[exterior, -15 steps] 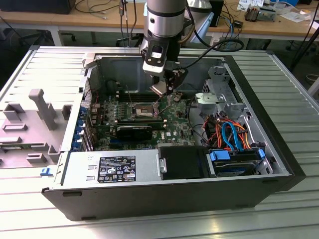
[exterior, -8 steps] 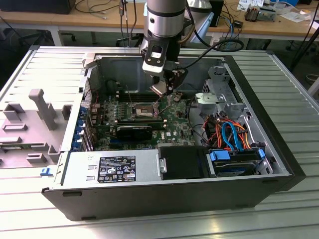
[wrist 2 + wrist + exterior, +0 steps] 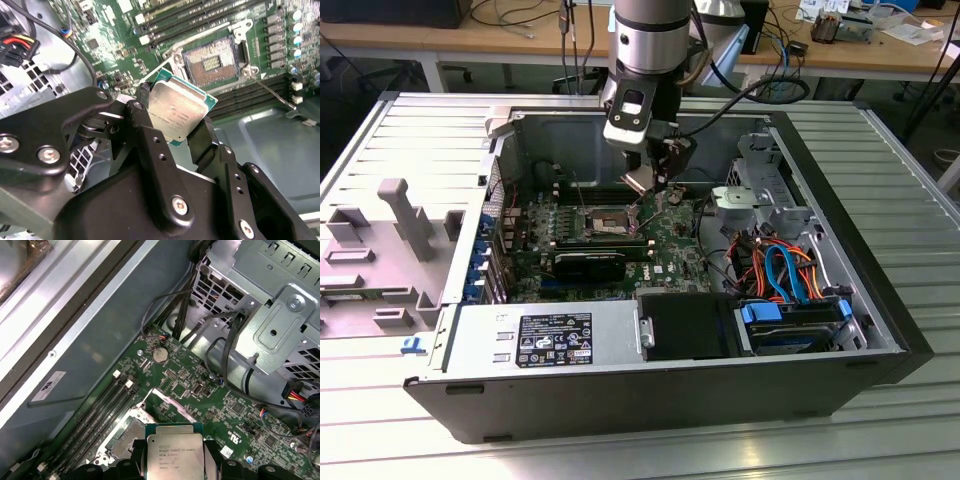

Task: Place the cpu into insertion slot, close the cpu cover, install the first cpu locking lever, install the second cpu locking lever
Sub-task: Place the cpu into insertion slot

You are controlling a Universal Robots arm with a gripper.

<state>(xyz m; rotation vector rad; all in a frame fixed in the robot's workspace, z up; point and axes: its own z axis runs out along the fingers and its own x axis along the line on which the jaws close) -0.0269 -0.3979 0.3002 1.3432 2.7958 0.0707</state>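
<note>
The black two-fingered claw [image 3: 172, 124] grips the flat, silvery-grey square cpu [image 3: 178, 111] by opposite edges.
The cpu hangs clear of the dark-centred, silver-rimmed insertion slot [image 3: 210, 62]; the edge hold probably leaves its underside free for seating.

Your exterior view was bright and evenly lit from above. Glare washed the ribbed metal bench [image 3: 890, 200], while the computer case [image 3: 620, 395] was shadowed inside. In the second wrist view, light flared on the green circuit board [image 3: 107, 22] and gave the cpu [image 3: 177, 112] a soft sheen. The black end effector [image 3: 172, 125] looked dark.
</note>
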